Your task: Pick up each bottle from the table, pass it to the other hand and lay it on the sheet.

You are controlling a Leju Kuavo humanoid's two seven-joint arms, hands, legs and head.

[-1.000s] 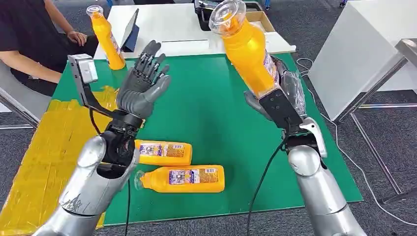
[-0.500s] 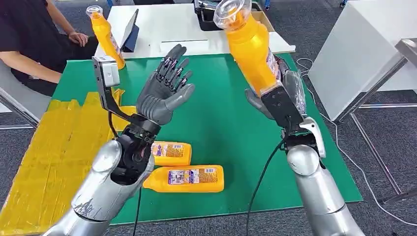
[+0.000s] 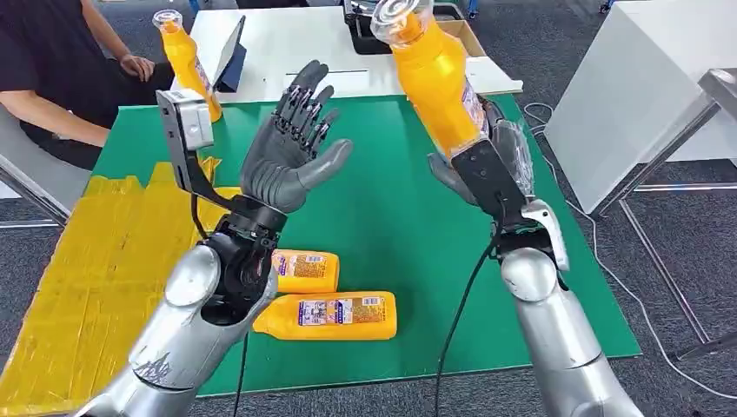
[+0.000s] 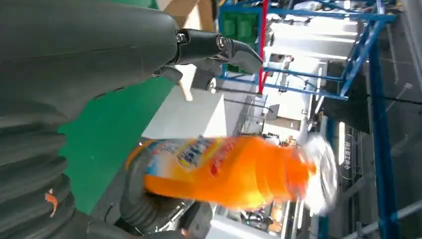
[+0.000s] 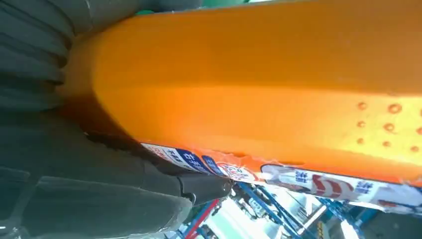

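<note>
My right hand (image 3: pixel 491 161) grips the base of an orange bottle (image 3: pixel 432 74) with a clear cap, raised high and leaning slightly left; the same bottle (image 5: pixel 259 94) shows close up in the right wrist view. My left hand (image 3: pixel 291 148) is raised with fingers spread and palm turned toward that bottle, a gap still between them. From the left wrist camera the bottle (image 4: pixel 234 172) appears beyond my left hand's fingers (image 4: pixel 219 47). Two more orange bottles (image 3: pixel 302 270) (image 3: pixel 330 315) lie on their sides on the green mat. A fourth bottle (image 3: pixel 187 65) stands upright at the far left. The yellow sheet (image 3: pixel 78 269) covers the left side.
The green mat (image 3: pixel 382 226) covers the table. A person in dark clothes (image 3: pixel 52 69) sits at the far left beside a white table (image 3: pixel 287 43) with a tablet. A white table's legs (image 3: pixel 660 174) stand to the right.
My left hand rose and moved right toward the held bottle, its palm opening to it. The right hand held the bottle almost still.
</note>
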